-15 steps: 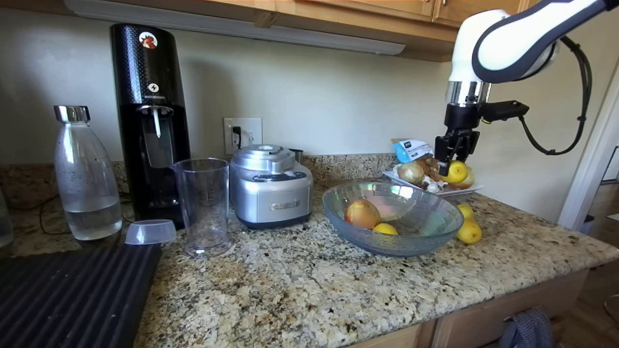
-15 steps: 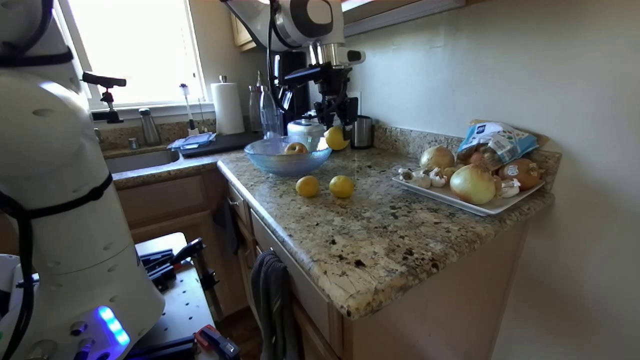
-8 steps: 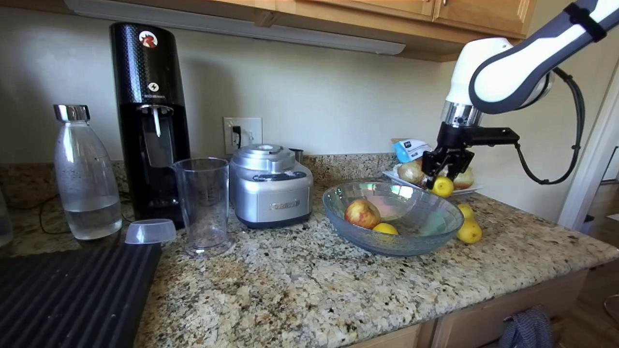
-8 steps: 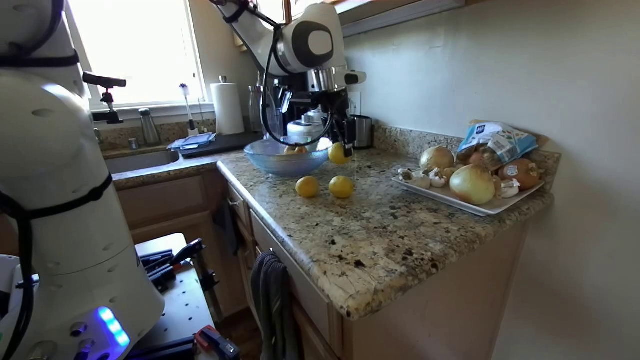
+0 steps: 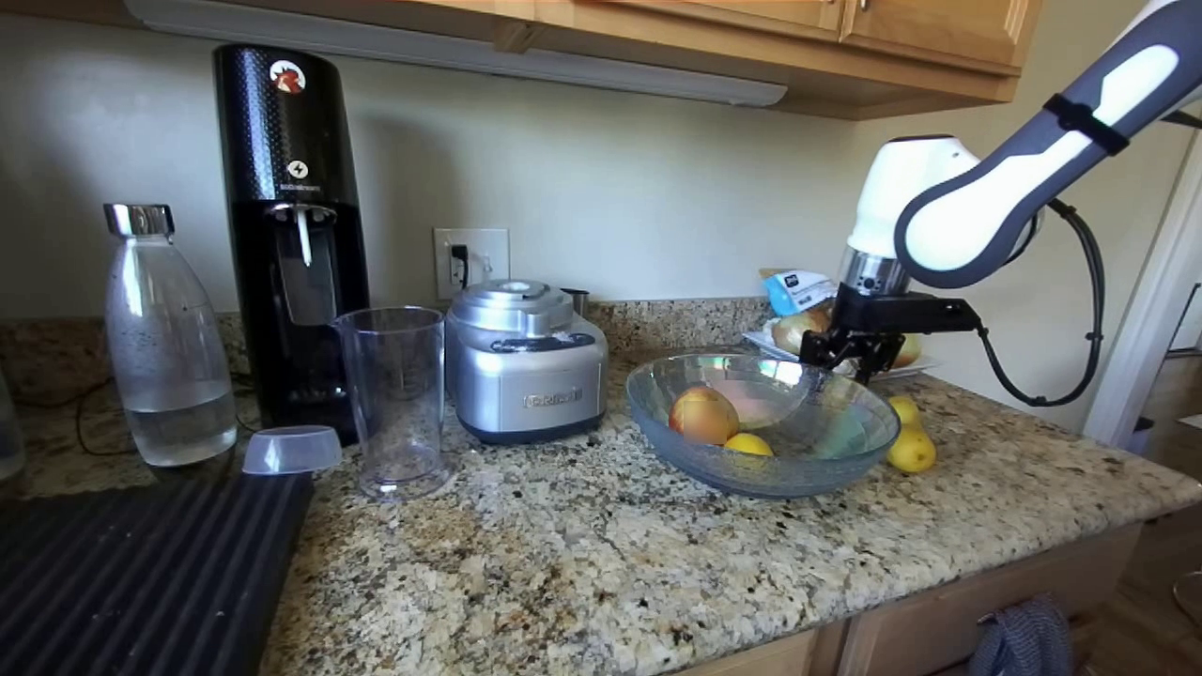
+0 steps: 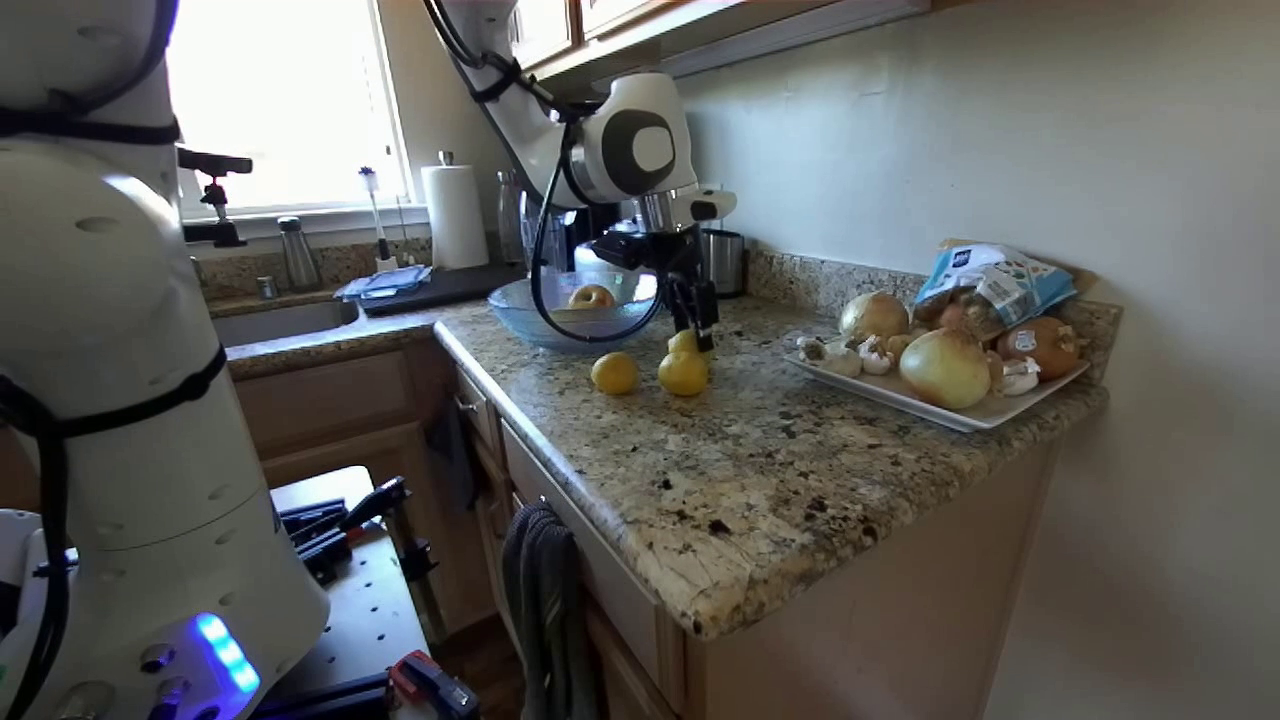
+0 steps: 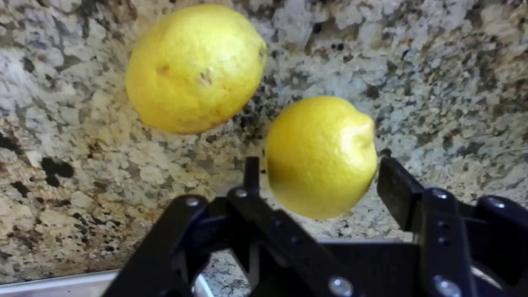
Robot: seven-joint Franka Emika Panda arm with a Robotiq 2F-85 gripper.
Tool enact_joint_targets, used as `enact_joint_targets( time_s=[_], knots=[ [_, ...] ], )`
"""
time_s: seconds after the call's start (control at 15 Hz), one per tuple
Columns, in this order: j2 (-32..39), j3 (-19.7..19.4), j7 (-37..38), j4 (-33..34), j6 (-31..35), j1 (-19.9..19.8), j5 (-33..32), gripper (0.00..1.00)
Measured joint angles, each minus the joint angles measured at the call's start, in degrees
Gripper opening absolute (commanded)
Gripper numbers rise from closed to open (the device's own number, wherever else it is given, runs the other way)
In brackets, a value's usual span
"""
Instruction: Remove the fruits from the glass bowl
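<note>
Arm (image 5: 1009, 192) in from upper right of an exterior view, pincer (image 7: 318, 179) pointing down, parted slightly wider than the lemon (image 7: 321, 152) it straddles; both lower than half a second back.

A smooth lemon (image 7: 321, 154) is between the parted fingers (image 7: 397, 192) of the black gripper (image 7: 318, 169), slivers of speckled countertop (image 7: 445, 90) showing on both its sides. Above and left of this lemon lies a brown-flecked lemon (image 7: 196, 70); below and left, a pale rim (image 7: 66, 283).
</note>
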Motion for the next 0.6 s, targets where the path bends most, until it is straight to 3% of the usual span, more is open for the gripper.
enact_joint_targets(
  time_s=[0.6],
  knots=[
    [-5.30, -1.08, 4.26, 0.07, 0.41, 3.42, -6.29, 1.00]
  ],
)
